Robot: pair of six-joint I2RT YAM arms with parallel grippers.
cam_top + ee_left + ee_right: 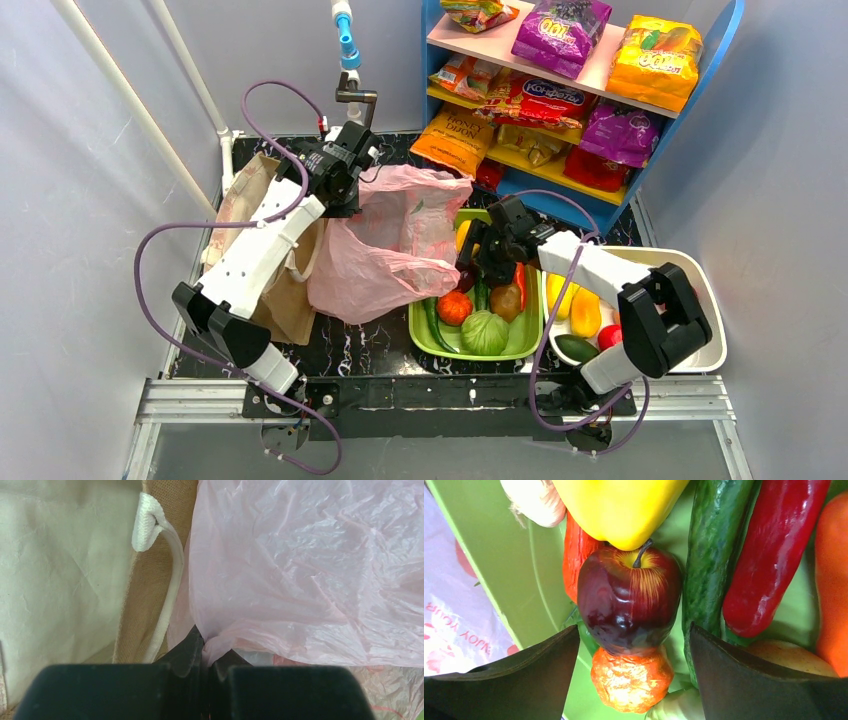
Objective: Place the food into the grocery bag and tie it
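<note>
The pink grocery bag hangs from my left gripper, its mouth facing the green tray. My left gripper is shut on a pinch of the bag's edge and holds it up; the fingertips clamp the film. My right gripper is open and low over the green tray. Its fingers straddle a dark-red apple without touching it. Around the apple lie a yellow pepper, a cucumber, a red chili and a bumpy orange fruit.
A brown woven bag with a white handle stands left of the pink bag. A white tub with yellow and green produce sits at the right. A blue shelf of snack packets stands behind the trays.
</note>
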